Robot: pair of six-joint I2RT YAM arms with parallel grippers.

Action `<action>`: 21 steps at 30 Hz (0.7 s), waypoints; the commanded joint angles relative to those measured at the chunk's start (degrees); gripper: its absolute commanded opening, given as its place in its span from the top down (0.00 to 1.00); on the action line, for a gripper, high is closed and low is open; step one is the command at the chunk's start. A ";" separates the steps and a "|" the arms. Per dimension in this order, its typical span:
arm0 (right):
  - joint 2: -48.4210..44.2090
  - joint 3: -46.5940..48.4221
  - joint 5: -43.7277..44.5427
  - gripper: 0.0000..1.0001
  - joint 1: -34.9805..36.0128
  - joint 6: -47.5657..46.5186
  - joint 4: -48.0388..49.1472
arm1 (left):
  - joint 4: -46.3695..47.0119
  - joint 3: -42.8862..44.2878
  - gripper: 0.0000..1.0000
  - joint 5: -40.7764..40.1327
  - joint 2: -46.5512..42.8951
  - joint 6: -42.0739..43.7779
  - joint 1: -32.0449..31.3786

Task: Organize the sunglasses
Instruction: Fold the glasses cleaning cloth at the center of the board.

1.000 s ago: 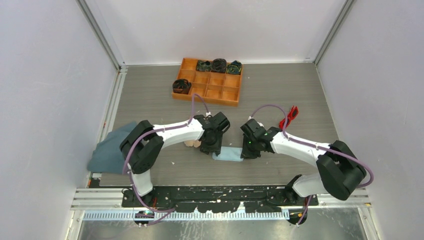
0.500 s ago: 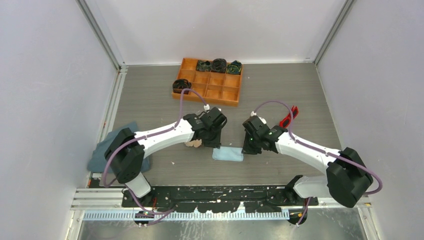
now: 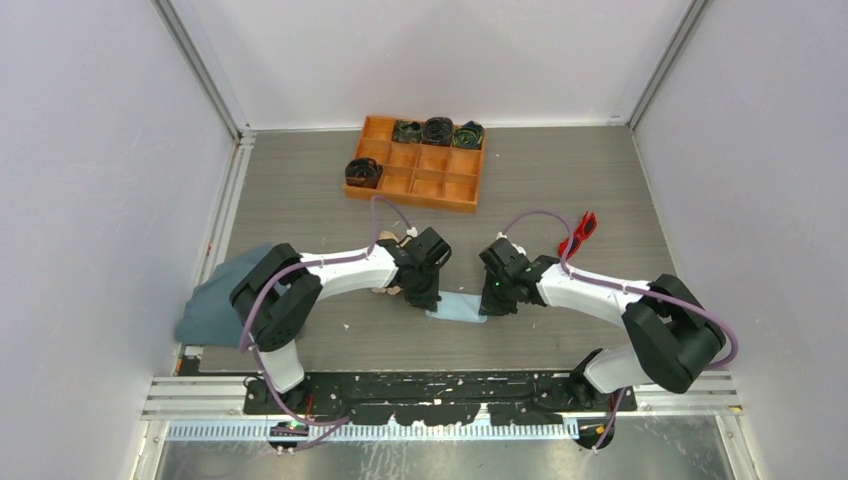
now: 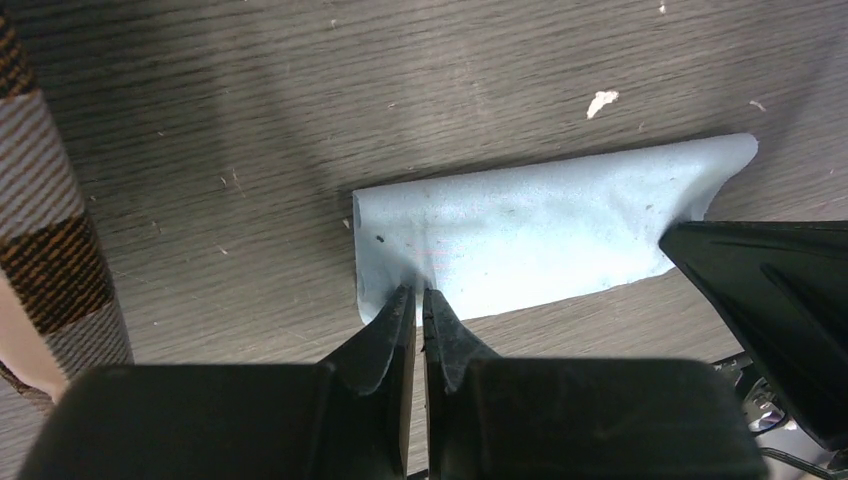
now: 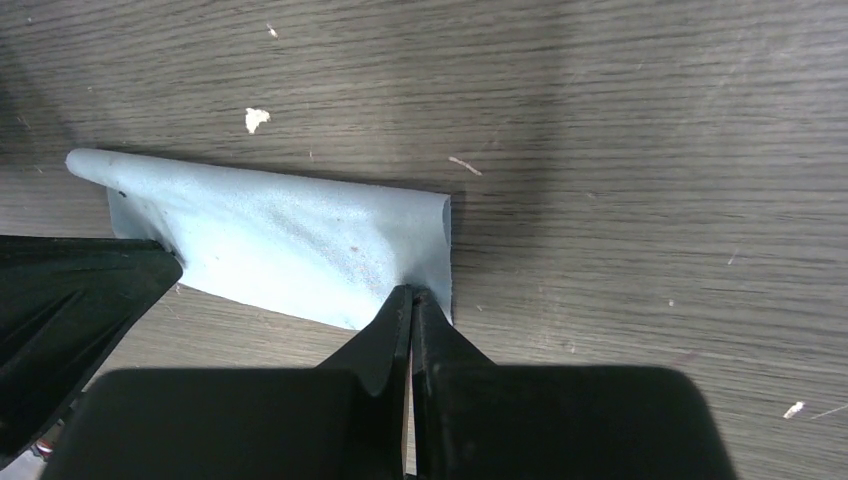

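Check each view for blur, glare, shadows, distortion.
Top external: even light, sharp, walls splay outward. Left wrist: cloth crisp, soft shadow across the table above it. Right wrist: grain sharp, right gripper black, without detail.

Red sunglasses (image 3: 579, 234), light blue cloth (image 4: 520, 235), orange tray (image 3: 412, 198), tan-and-black plaid case (image 4: 45, 260).

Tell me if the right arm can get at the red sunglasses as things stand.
Probably, but not at once: the sunglasses lie on the table just beyond its forearm, nothing between, yet the right gripper is shut on the blue cloth.
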 commanded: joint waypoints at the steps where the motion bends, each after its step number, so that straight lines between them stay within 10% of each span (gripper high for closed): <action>1: 0.09 -0.47 3.06 0.99 0.26 -0.64 -0.20 | -1.97 1.09 0.91 -0.21 0.23 1.34 -0.19; 21: -1.65 2.96 5.96 1.00 0.09 -1.64 -2.09 | -9.58 6.48 0.87 -7.02 -8.94 4.00 0.69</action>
